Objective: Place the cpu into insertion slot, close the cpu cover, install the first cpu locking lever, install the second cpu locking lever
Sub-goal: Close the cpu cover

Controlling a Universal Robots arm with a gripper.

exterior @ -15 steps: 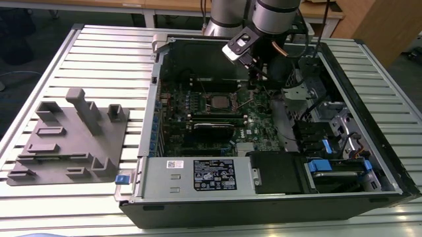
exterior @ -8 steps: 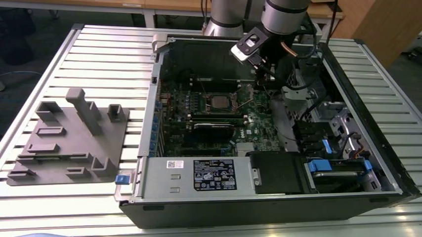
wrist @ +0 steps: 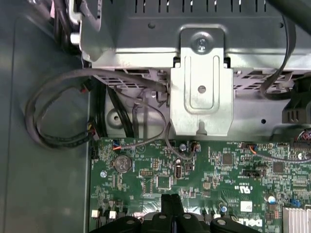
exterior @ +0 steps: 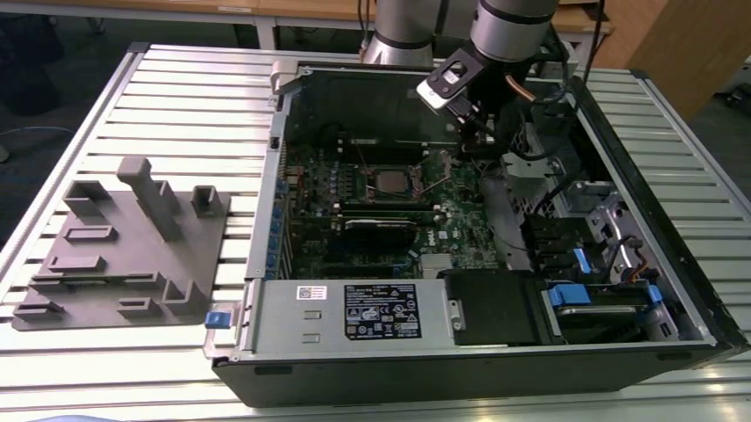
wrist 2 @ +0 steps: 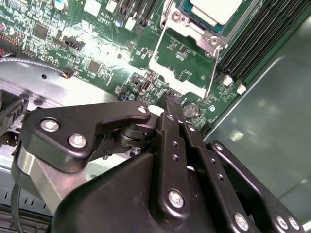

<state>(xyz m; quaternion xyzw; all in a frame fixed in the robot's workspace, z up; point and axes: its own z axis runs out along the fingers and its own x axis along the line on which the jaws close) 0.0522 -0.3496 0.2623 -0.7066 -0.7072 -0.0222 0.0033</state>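
An open computer case [exterior: 267, 220] lies on a slatted metal table [exterior: 176, 97] with the robot arm's tool [exterior: 473, 141] reaching inside. In both wrist views the tool [wrist 2: 170, 103] [wrist: 171, 200] has its black fingers pressed together, gripping nothing, with the tips close over the green motherboard [wrist: 218, 174]. In the exterior view the tool hangs at about two o'clock from the cpu [exterior: 388, 178], which sits in the insertion slot [wrist 2: 212, 40] near the middle of the board. The second wrist view shows the cpu cover [wrist 2: 158, 65] swung clear of the cpu [wrist 2: 216, 9]. The thin silver frame sits between slot and tool tip, with board visible through its window. A grey moulded fixture [exterior: 118, 255] rests on the table at nine o'clock from the case.
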